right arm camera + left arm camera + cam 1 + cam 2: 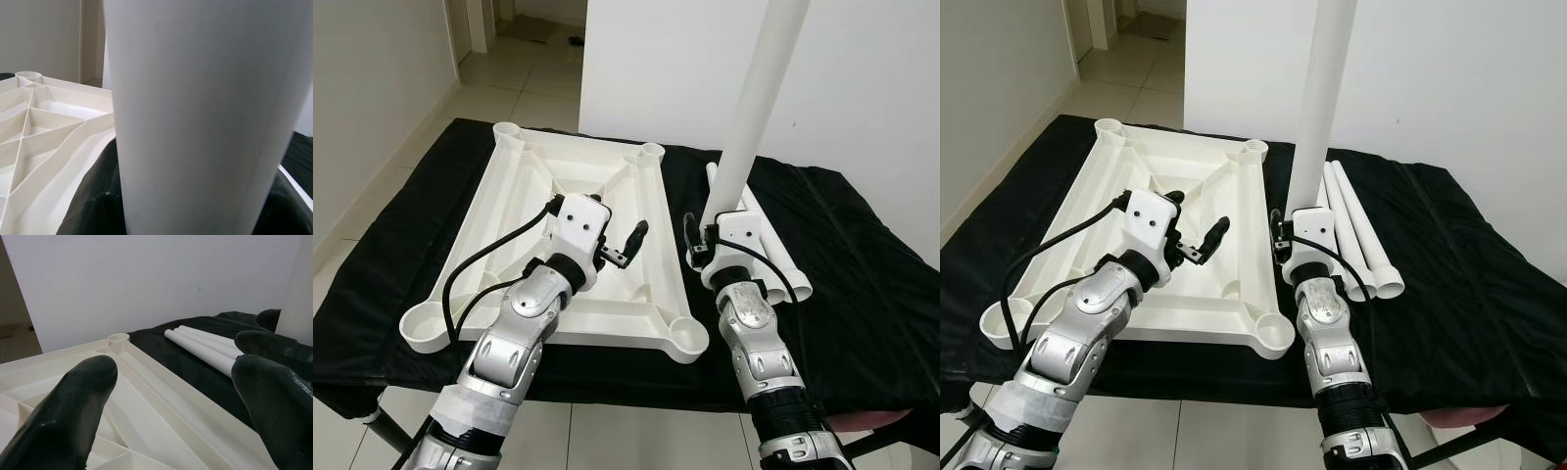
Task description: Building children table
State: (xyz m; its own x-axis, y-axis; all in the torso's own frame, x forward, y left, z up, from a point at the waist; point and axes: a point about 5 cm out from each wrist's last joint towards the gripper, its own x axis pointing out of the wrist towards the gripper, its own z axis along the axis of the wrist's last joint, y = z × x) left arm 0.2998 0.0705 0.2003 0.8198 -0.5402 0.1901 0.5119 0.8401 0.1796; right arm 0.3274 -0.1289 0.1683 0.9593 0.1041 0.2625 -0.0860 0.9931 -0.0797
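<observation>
While right pincer (697, 247) grips white leg (756, 108) upright at frame centre, left pincer (628, 245) hangs released over tabletop (514, 230). Keep leg straight, aim at lower-right socket (686, 333).

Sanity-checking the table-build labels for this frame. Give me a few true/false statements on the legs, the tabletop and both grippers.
1. The right gripper holds a white table leg upright. True.
2. The upside-down tabletop already has a leg in a corner socket. False: all four sockets in view are empty.
3. The left gripper is open over the tabletop, holding nothing. True.
4. Spare legs lie on the black cloth on the robot's left of the tabletop. False: they lie to its right, beside the held leg.
5. The tabletop rests ribbed underside up. True.
</observation>
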